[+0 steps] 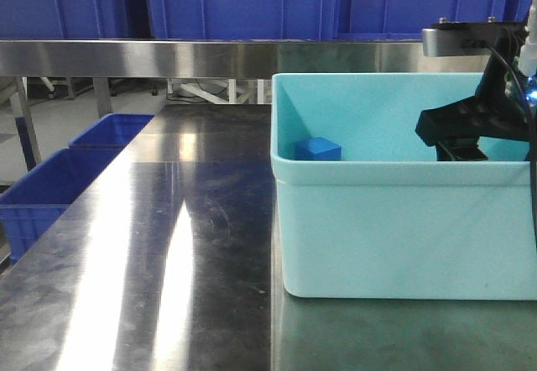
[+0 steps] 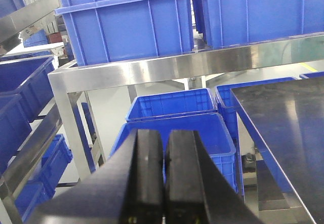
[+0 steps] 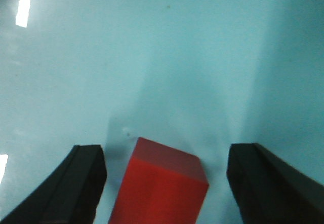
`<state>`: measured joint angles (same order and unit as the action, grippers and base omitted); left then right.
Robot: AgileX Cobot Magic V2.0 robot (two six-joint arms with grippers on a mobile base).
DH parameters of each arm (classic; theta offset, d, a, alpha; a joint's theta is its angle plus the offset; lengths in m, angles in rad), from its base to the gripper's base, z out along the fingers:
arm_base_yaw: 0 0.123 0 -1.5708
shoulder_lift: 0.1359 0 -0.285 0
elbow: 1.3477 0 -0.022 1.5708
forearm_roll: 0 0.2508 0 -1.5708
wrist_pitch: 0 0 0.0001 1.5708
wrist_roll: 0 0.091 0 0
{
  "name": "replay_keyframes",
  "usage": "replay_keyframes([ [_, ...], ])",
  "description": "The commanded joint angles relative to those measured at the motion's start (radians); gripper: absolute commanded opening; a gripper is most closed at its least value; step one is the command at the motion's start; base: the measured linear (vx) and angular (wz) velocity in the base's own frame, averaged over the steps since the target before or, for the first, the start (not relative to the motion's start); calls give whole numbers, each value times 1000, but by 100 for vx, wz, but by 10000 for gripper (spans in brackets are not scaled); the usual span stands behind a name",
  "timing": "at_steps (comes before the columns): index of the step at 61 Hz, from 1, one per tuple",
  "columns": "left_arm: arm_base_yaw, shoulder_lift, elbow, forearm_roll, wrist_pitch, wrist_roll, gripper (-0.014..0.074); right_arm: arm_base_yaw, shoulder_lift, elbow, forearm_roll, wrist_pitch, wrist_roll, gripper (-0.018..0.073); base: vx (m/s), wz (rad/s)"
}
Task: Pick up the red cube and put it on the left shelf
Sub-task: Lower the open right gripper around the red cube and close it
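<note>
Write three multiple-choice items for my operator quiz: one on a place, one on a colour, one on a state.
1. Where is the small solid red cube?
A. On the floor of the pale cyan plastic tub, between the right gripper's open fingers.
B. Outside the tub.
C. On the tub's rim.

2. What colour is the other small cube in the tub?
A. Green.
B. Blue.
C. Yellow.

3. How is the left gripper?
A. Wide open.
B. Shut on the red cube.
C. Shut, holding nothing.

Answers:
1 A: the right wrist view shows cyan floor around it and a black finger on either side.
2 B: the front view shows it blue.
3 C: its fingers meet, with nothing between.
</note>
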<state>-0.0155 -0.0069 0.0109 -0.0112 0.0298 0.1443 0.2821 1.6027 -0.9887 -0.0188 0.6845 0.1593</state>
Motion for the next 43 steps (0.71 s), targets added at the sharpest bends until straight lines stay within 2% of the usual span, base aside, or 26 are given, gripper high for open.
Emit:
replay_keyframes([
  [1,-5,7,22,-5,-90,1,106,1,-36,-31,-1,-28,-2,603,0,0],
  [43,-5,7,22,-5,-90,1,106,1,-26,-31,-1,-52,-2,603,0,0],
])
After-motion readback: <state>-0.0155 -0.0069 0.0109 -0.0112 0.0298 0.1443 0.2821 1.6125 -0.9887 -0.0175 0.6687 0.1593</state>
